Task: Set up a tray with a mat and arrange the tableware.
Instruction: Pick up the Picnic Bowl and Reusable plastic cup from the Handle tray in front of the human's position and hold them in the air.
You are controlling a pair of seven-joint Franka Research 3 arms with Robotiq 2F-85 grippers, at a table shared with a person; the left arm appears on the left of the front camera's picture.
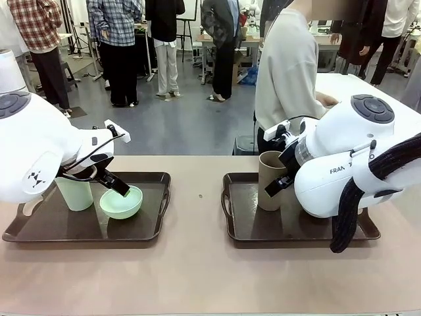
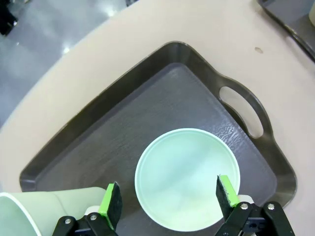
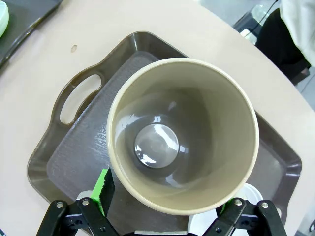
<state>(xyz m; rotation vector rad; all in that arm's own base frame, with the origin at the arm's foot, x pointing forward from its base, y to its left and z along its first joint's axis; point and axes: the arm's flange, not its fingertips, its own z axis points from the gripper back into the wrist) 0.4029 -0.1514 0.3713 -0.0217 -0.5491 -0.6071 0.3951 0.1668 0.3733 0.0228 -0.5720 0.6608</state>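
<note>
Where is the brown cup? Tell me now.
In the front view, the brown cup stands upright on the right tray, toward its left end, with the right gripper against it.

A beige worktop [image 1: 197, 263] with a rounded edge runs across the front, and one small dark speck [image 1: 200, 196] lies on it near the middle. At its far side stands a person [image 1: 289, 72] in a pale long-sleeved top, turned toward a white table [image 1: 339, 82] just beside them. Beyond is a grey floor [image 1: 191, 125]. Farther back stand more people: one in a red plaid shirt [image 1: 36, 26], one in a blue-grey plaid shirt [image 1: 115, 20], and one in a black top with light trousers [image 1: 164, 39].
</note>
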